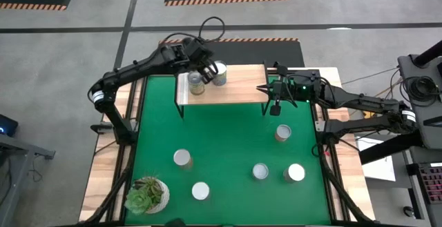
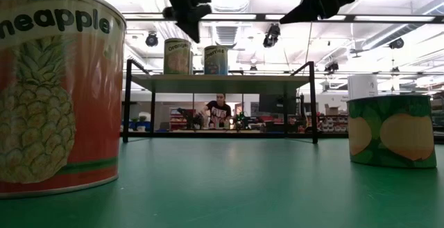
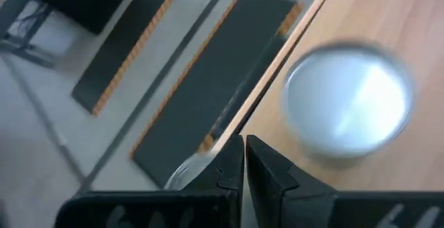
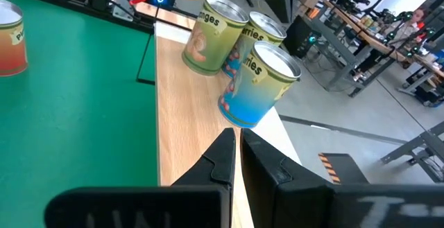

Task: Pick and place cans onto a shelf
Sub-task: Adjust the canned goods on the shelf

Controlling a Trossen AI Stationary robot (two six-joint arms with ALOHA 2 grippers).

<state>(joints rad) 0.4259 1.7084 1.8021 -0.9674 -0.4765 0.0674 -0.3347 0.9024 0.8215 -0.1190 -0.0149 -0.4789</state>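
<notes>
**Cans on the shelf, five more waiting on the green**

I'm looking down on the shelf [image 1: 224, 85] at the far side of the surface [image 1: 228, 137]. The left pincer [image 1: 205, 70] hovers right over the cans on the shelf [image 1: 197, 83], its fingers clenched tight with nothing between them; from its wrist camera I see one shiny can top [image 3: 347, 100] just past the fingertips, and I read that as a pincer clear of its load. The cans stand upright and bunched near the shelf's left end, by my judgement to leave the rest of the board free. I count two from above; the right wrist view shows three [image 4: 239, 55], packed touching.

The right pincer [image 1: 275, 97] hangs over the shelf's right end, also clenched and empty, parked where it won't crowd the left arm.

Five loose cans [image 1: 283, 132] remain upright, scattered well apart on the green, which should give either arm room to come down. The potted succulent [image 1: 147, 194] sits at the near left corner, out of the way. A person shows far behind, in the room.
</notes>
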